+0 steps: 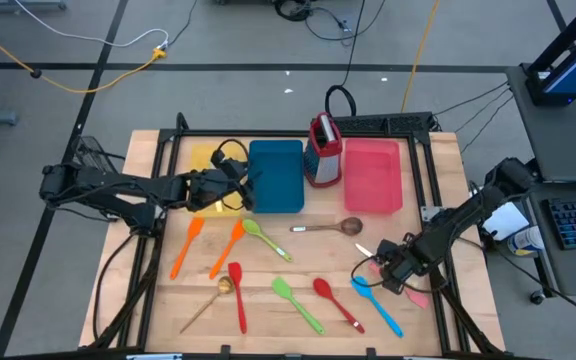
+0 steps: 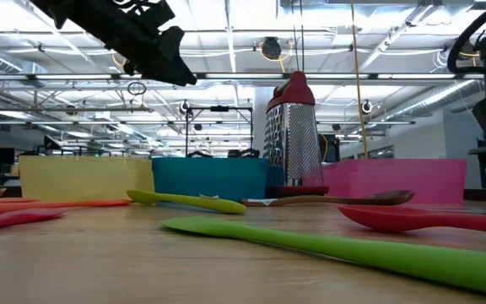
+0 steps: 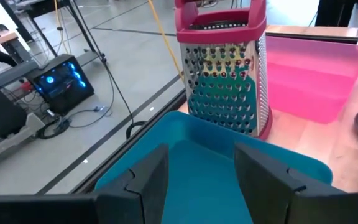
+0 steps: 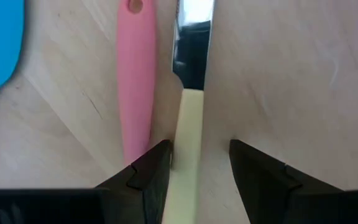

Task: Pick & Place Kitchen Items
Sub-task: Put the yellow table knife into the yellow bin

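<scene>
Right gripper (image 4: 194, 163) straddles cream-handled knife (image 4: 188, 124), fingers spread, pointing down.

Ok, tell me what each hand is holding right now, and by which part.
Nothing is held. The right hand stands open astride the cream handle of a steel-bladed table knife lying on the wooden table, not yet closed. The left hand hangs open and empty above the rectangular blue tray.
</scene>
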`<action>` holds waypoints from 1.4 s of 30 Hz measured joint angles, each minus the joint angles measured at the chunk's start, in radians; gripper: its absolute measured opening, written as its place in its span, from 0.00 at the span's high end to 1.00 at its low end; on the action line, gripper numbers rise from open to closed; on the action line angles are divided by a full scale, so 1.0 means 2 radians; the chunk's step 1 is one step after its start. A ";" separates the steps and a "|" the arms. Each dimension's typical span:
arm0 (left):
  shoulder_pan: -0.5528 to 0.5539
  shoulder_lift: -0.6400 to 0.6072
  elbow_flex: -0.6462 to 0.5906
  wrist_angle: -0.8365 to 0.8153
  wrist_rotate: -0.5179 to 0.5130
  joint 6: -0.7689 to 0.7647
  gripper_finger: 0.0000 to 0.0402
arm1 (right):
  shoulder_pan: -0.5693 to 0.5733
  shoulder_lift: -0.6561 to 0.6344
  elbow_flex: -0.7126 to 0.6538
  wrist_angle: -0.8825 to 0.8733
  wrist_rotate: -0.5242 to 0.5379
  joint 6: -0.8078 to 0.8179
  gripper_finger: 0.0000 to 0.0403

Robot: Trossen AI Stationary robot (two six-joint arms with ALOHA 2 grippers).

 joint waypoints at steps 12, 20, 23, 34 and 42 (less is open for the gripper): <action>0.000 0.000 0.000 0.000 0.000 -0.012 0.54 | 0.000 0.019 0.002 0.002 0.018 -0.006 0.75; -0.005 0.000 0.000 -0.004 0.000 -0.014 0.54 | 0.000 0.013 0.001 -0.003 0.028 -0.032 0.90; -0.010 0.000 0.000 -0.005 0.000 -0.015 0.54 | -0.003 -0.001 -0.001 -0.019 0.034 -0.031 0.90; -0.019 0.000 0.000 -0.004 0.003 -0.017 0.54 | -0.047 -0.071 -0.001 -0.016 0.125 -0.082 0.89; -0.019 0.000 0.000 -0.004 0.062 -0.018 0.54 | -0.092 -0.105 -0.001 0.085 0.195 -0.202 0.88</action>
